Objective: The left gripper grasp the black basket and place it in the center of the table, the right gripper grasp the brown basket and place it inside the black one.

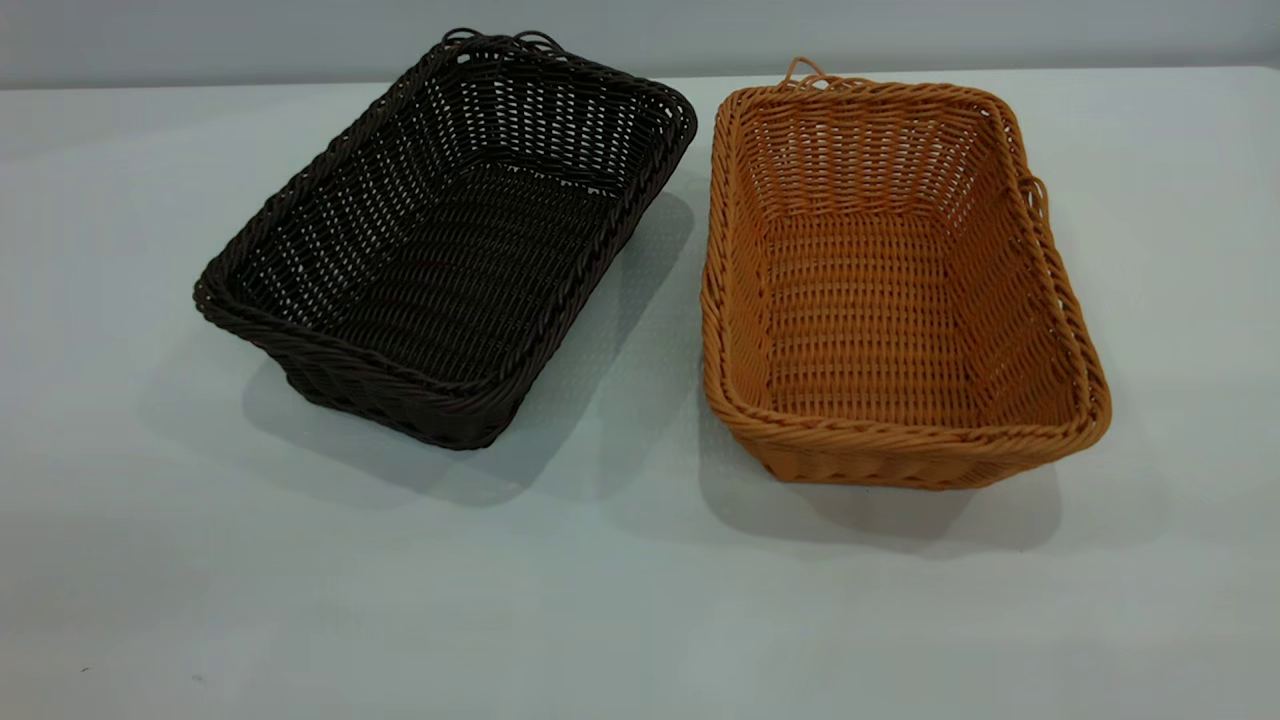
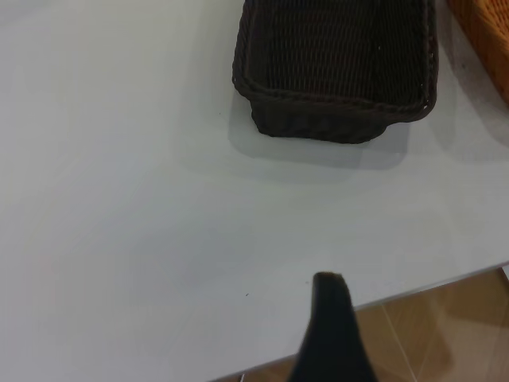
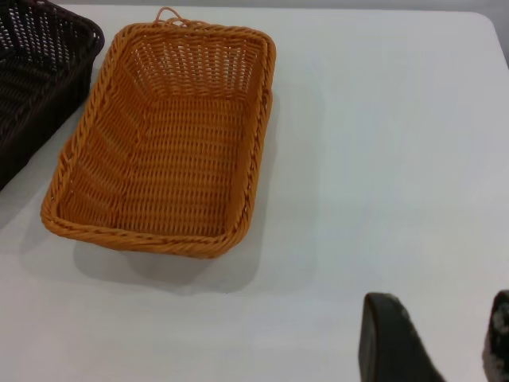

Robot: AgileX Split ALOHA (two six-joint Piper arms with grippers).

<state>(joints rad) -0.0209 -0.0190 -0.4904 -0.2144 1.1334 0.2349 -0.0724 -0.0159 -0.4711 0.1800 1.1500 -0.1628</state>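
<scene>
The black basket stands on the table at the left, turned at an angle. The brown basket stands just right of it, a narrow gap between them. Both are upright and empty. Neither gripper shows in the exterior view. In the left wrist view, my left gripper hangs over the table's near edge, well short of the black basket; only one finger shows, nothing beside it. In the right wrist view, my right gripper is open and empty over bare table, away from the brown basket.
The table's edge and a brown tiled floor show under the left gripper. Bare tabletop lies in front of both baskets and to the right of the brown one. A grey wall runs behind the table.
</scene>
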